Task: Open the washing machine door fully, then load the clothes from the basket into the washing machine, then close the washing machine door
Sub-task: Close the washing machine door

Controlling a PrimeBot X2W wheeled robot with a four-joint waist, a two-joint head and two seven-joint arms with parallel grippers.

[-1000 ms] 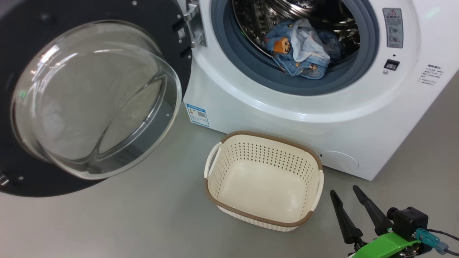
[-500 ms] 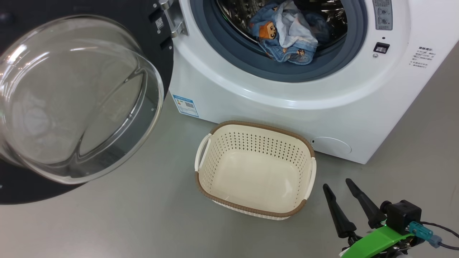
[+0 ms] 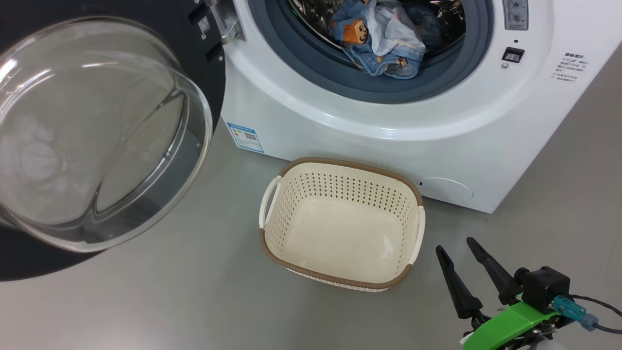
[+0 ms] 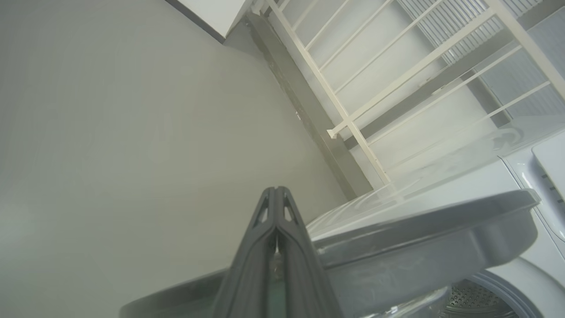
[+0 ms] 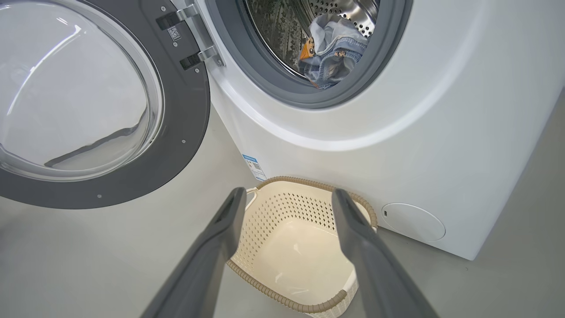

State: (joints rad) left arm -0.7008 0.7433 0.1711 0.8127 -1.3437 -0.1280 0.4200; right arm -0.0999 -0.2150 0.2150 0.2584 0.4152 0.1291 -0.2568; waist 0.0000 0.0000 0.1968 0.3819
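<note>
**Washing machine door [image 3: 97, 131] swung wide, clothes [image 3: 376, 41] in the drum**

The door hangs off the washing machine's [image 3: 364, 141] left front edge. The basket [image 3: 340, 163] sits empty on the floor, against the machine's front. The right gripper [image 3: 454, 244] hovers near the basket, spread apart and holding nothing. The left gripper [image 4: 276, 191] is pressed closed, empty, near the door's rim.
</note>
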